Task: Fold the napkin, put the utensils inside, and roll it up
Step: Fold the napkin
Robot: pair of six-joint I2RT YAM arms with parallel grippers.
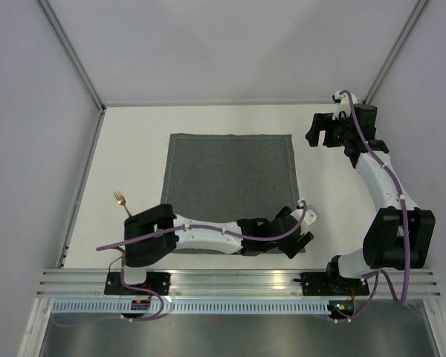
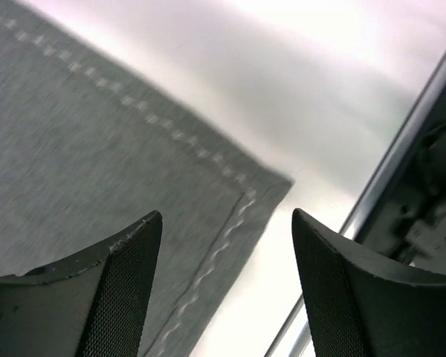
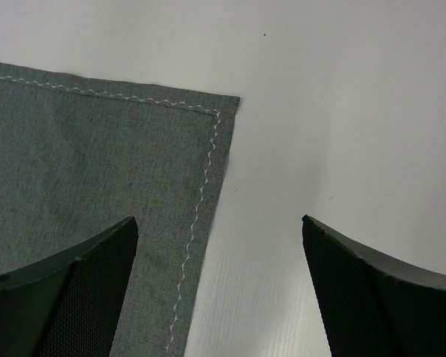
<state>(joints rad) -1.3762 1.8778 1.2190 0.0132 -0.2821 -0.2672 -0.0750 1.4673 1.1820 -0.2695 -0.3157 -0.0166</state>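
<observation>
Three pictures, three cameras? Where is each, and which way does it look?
Top: above and behind the robot, looking down at the table, napkin and fork; both arms show.
Left wrist: on the left arm, facing the napkin's near right corner; open left fingers show.
Right wrist: on the right arm, facing the far right corner; open right fingers show.
Shared: all show the napkin.

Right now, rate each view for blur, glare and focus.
Left wrist: soft and smeared, with the white tabletop blown out by glare beside the dark grey square fabric napkin. Right wrist: crisp, stitching sharp, light even. Top external: evenly lit, only faint shadows under the arms, no glare.
</observation>
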